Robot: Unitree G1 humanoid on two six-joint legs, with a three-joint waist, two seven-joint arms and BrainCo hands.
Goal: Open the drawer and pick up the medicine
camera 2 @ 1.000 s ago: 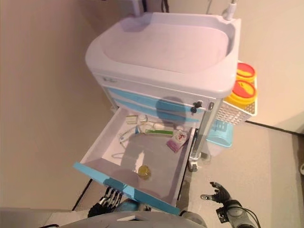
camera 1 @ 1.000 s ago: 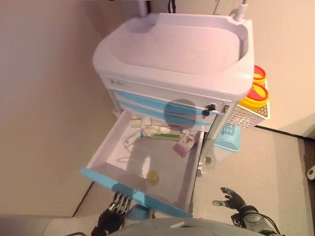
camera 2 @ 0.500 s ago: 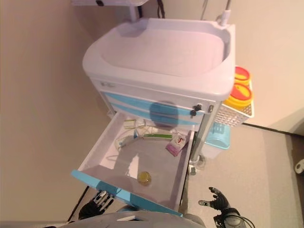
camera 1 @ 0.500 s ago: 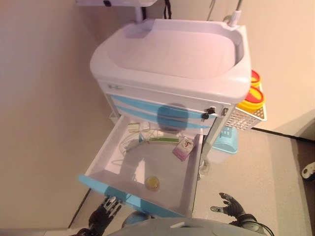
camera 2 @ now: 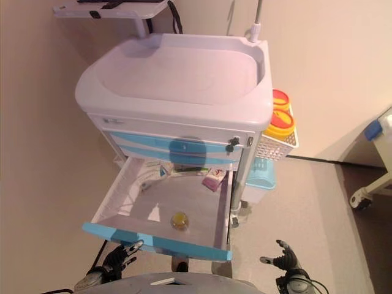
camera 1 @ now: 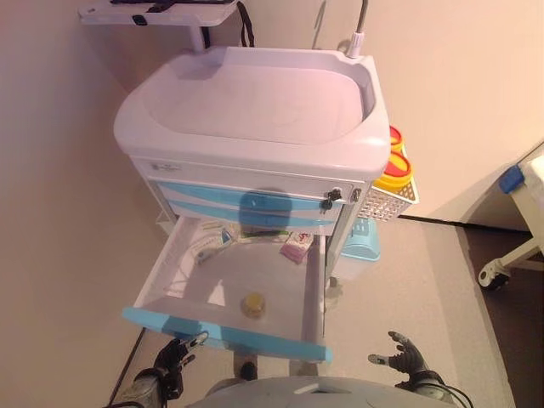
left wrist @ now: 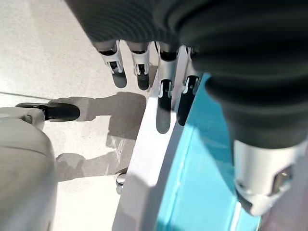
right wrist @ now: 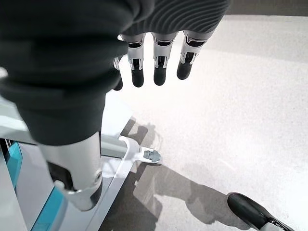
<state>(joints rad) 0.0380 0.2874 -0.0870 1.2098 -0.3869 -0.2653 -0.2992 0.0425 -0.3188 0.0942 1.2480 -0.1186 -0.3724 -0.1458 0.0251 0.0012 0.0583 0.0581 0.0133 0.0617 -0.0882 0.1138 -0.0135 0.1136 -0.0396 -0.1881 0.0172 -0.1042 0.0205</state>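
Pale speckled floor (camera 1: 425,280) and beige walls frame a white medical cart (camera 1: 255,110), its bottom drawer (camera 1: 229,289) pulled wide open behind a blue front panel (camera 1: 225,334). On the drawer floor sits a small yellow-capped medicine jar (camera 1: 252,304), alone near the front; a pink packet (camera 1: 297,246) and mixed packets lie at the back. Down low, the left hand (camera 1: 172,361) hangs outside the blue front, fingers loosely spread, well apart from the jar. Over on the other side, the right hand (camera 1: 406,359) hovers above the floor, fingers splayed, empty, also well away.

Right eye view: same layout, with a white wire basket (camera 2: 274,146) holding red-lidded yellow containers (camera 2: 280,122) on the cart's side.

Left wrist view: fingers (left wrist: 163,103) straight and relaxed, just beside the drawer's blue front, gripping nothing.

Right wrist view: fingers (right wrist: 158,65) extended over bare floor, holding nothing; a cart leg (right wrist: 139,153) sits below.
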